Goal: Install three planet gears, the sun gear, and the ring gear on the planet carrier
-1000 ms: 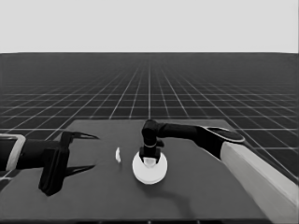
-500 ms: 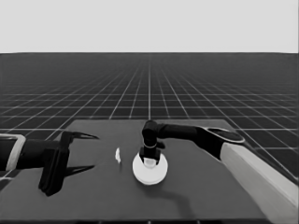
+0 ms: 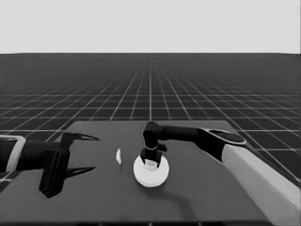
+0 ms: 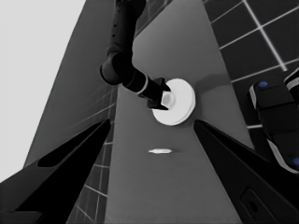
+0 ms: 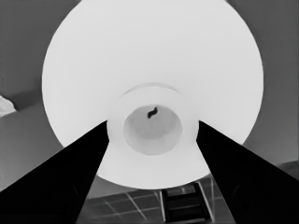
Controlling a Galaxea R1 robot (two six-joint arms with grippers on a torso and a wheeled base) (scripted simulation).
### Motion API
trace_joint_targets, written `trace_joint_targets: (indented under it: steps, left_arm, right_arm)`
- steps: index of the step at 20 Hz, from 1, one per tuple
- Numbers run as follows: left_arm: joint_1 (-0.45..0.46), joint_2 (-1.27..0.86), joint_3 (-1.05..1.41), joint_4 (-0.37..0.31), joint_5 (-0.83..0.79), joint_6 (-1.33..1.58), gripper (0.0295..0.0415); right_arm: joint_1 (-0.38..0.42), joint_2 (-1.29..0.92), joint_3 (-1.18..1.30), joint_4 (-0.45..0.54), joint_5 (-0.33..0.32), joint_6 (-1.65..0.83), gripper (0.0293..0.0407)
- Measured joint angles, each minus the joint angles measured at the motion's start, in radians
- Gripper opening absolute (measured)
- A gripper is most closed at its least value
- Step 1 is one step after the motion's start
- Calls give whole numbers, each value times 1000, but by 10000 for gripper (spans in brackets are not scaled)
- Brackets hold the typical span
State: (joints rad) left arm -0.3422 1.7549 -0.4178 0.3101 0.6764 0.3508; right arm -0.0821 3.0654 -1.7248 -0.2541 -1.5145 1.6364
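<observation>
Nothing has shifted since a second ago: the right end effector (image 3: 150, 161) stays planted over the larger round part (image 3: 150, 171), near the middle of the worktop (image 3: 211, 193). Up close, its two fingers (image 5: 79, 163) flank the raised hub (image 5: 152, 126), narrow, right against its sides, seemingly clamped on it. A thin white piece (image 3: 119, 156) lies just beside the disc. Over at the left end, the left end effector (image 3: 80, 153) waits, spread wide, holding nothing.

no readable text, labels, numbers or signs appear on anything.
</observation>
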Motion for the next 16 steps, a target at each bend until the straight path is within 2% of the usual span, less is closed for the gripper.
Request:
trace_joint_targets:
  steps: [16]
  left_arm:
    - [0, 0, 0, 0, 0, 0, 385]
  right_arm:
    - [-1, 0, 0, 0, 0, 140, 348]
